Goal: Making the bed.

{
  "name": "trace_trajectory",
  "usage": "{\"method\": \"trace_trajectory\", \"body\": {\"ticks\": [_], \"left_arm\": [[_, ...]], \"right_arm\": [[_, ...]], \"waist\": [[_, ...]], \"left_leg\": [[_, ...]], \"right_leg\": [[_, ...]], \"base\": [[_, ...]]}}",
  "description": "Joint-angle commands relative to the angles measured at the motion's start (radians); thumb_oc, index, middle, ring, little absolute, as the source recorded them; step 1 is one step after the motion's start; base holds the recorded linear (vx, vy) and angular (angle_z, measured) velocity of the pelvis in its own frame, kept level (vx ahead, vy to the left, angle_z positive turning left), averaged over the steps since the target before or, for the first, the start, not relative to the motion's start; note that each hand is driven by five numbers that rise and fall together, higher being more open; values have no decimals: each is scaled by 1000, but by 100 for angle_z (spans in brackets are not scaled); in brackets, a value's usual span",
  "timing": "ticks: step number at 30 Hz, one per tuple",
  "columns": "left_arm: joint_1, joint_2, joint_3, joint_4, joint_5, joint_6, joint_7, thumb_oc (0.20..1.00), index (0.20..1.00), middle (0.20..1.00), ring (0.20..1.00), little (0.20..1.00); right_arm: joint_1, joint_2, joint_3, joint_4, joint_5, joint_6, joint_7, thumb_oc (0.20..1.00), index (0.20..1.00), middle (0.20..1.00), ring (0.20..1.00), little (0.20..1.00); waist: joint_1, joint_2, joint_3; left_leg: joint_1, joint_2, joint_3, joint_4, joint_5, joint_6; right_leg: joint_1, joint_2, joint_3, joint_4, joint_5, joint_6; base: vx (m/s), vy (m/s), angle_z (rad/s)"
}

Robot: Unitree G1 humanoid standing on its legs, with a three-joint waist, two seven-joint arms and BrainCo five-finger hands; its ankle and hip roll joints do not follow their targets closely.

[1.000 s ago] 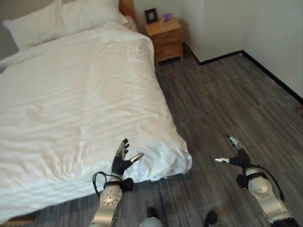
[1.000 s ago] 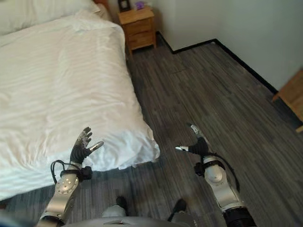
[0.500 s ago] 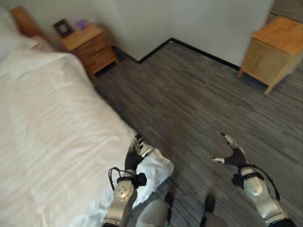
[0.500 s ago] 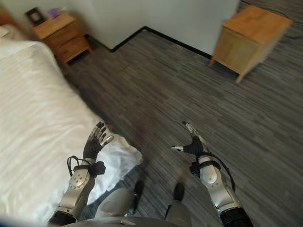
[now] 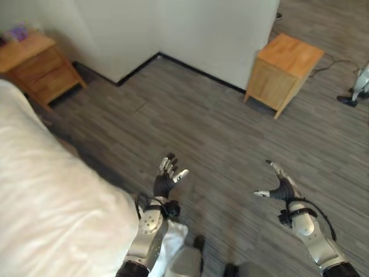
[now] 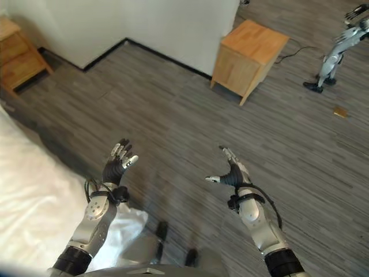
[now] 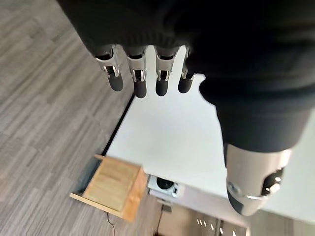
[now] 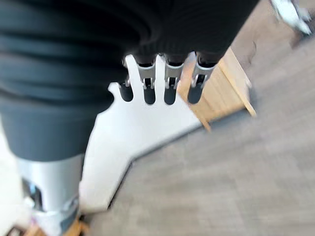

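Nearest, the left hand (image 5: 167, 180) and right hand (image 5: 281, 188) hover over the wood floor (image 5: 219, 138), fingers spread wide and holding nothing. The bed (image 5: 52, 213), under its white duvet (image 5: 34, 190), lies just beside the left arm. Facing away from it (toward the far wooden cabinet (image 5: 282, 72)), the robot risks leaving the cover unsmoothed. The nightstand (image 5: 34, 63) drawers are closed, contents hidden.

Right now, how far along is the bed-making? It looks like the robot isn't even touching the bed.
The white duvet lies spread flat over the part of the bed in view, so that stretch looks done. Nothing is in hand: the left hand and right hand are both open above the grey floor, holding no cloth. The rest of the bed is out of view, so what remains can't be judged.
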Motion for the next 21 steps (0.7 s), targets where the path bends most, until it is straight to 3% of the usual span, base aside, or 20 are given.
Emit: {"method": "trace_trajectory", "body": {"ticks": [1, 3, 4, 5, 6, 7, 9, 11, 13, 15, 16, 17, 18, 19, 20, 21], "left_arm": [[-34, 11, 10, -52, 1, -46, 4, 1000, 1000, 1000, 1000, 1000], [-25, 7, 13, -48, 2, -45, -10, 1000, 1000, 1000, 1000, 1000], [-22, 7, 12, -48, -1, -45, -18, 1000, 1000, 1000, 1000, 1000], [-17, 8, 9, -41, 3, -47, -23, 1000, 1000, 1000, 1000, 1000], [-6, 14, 23, -39, 4, -38, -30, 1000, 1000, 1000, 1000, 1000], [-3, 15, 25, -40, 3, -37, -31, 1000, 1000, 1000, 1000, 1000], [21, 22, 45, -41, 5, -30, -47, 1000, 1000, 1000, 1000, 1000], [39, 19, 53, -41, 5, -24, -58, 1000, 1000, 1000, 1000, 1000], [45, 9, 61, -33, 0, -23, -58, 1000, 1000, 1000, 1000, 1000], [50, 1, 58, -38, -10, -16, -62, 1000, 1000, 1000, 1000, 1000], [49, 2, 58, -38, -10, -16, -62, 1000, 1000, 1000, 1000, 1000], [43, 2, 57, -45, -16, -18, -62, 1000, 1000, 1000, 1000, 1000], [43, 2, 57, -45, -16, -18, -62, 1000, 1000, 1000, 1000, 1000], [40, 9, 56, -63, -22, -19, -63, 1000, 1000, 1000, 1000, 1000], [38, 14, 53, -74, -24, -17, -65, 1000, 1000, 1000, 1000, 1000], [34, 20, 57, -79, -39, -13, -73, 1000, 1000, 1000, 1000, 1000]], "right_arm": [[-22, -11, -52, -62, -5, -35, -34, 1000, 1000, 1000, 1000, 1000], [-11, -4, -70, -65, 16, -38, -40, 1000, 1000, 1000, 1000, 1000], [-8, -5, -72, -67, 19, -37, -37, 1000, 1000, 1000, 1000, 1000], [-7, -6, -70, -64, 16, -38, -38, 1000, 1000, 1000, 1000, 1000], [-6, -1, -72, -59, 18, -32, -34, 1000, 1000, 1000, 1000, 1000], [-5, 0, -69, -59, 18, -31, -34, 1000, 1000, 1000, 1000, 1000], [-3, 8, -63, -53, 13, -28, -26, 1000, 1000, 1000, 1000, 1000], [11, 16, -61, -60, 15, -29, -10, 1000, 1000, 1000, 1000, 1000], [31, 23, -63, -43, 36, -28, 6, 1000, 1000, 1000, 1000, 1000], [24, 20, -58, -49, 59, -28, 4, 1000, 1000, 1000, 1000, 1000], [23, 20, -59, -48, 59, -28, 4, 1000, 1000, 1000, 1000, 1000], [13, 17, -58, -52, 78, -28, 4, 1000, 1000, 1000, 1000, 1000], [13, 17, -58, -52, 78, -28, 4, 1000, 1000, 1000, 1000, 1000], [-33, 6, -49, -48, 122, -30, -20, 1000, 1000, 1000, 1000, 1000], [-46, 7, -52, -44, 124, -24, -19, 1000, 1000, 1000, 1000, 1000], [-67, 5, -44, -29, 124, -16, -17, 1000, 1000, 1000, 1000, 1000]], "waist": [[-8, 25, -25], [-57, 16, -33], [-66, 15, -33], [-78, 11, -31], [-84, 1, -38], [-95, 12, -42], [-102, 4, -52], [-104, -7, -69], [-102, 7, -93], [-77, 19, -79], [-81, 14, -80], [-71, 9, -61], [-71, 9, -61], [-16, -9, -6], [-10, -23, 1], [20, -24, 8]], "left_leg": [[78, 8, -38, -174, -10, -67], [138, -18, -116, -174, -66, -75], [146, -20, -127, -174, -70, -79], [165, -24, -149, -174, -87, -83], [200, -28, -136, -174, -115, -89], [202, -15, -147, -174, -124, -91], [260, -4, -135, -174, -172, -97], [312, 6, -139, -174, -207, -91], [324, 32, -132, -68, -199, -129], [227, 52, -56, 168, -123, -205], [218, 45, -60, 173, -120, -204], [128, 45, -19, 346, -71, -228], [128, 45, -19, 346, -71, -228], [-69, 63, 71, 617, -43, -234], [-149, 72, 104, 671, -51, -218], [-200, 131, 163, 563, -100, -193]], "right_leg": [[2, -22, 20, -203, 118, 21], [-31, 35, 126, -447, 122, 9], [-23, 31, 129, -516, 145, 16], [-33, 22, 117, -584, 198, 28], [-83, -7, 33, -637, 248, 47], [-66, 3, 15, -657, 253, 47], [-73, -1, -82, -684, 280, 53], [-46, 6, -97, -696, 293, 39], [-6, 16, -105, -696, 295, 15], [64, 14, -137, -707, 277, -8], [60, 6, -139, -707, 280, -7], [87, -6, -146, -707, 262, -24], [87, -6, -146, -707, 262, -24], [145, -21, -161, -707, 209, -55], [147, -35, -161, -707, 196, -54], [183, -43, -182, -707, 162, -42]], "base": [[317, -43, 80], [523, -52, 102], [479, -31, 106], [522, -17, 105], [479, -23, 99], [519, -4, 66], [543, -1, 39], [514, -9, 27], [428, -7, 45], [286, -22, 74], [140, -16, 68], [34, 6, 66], [152, -45, 57], [102, -51, 51], [347, -8, 52], [370, 99, 35]]}}
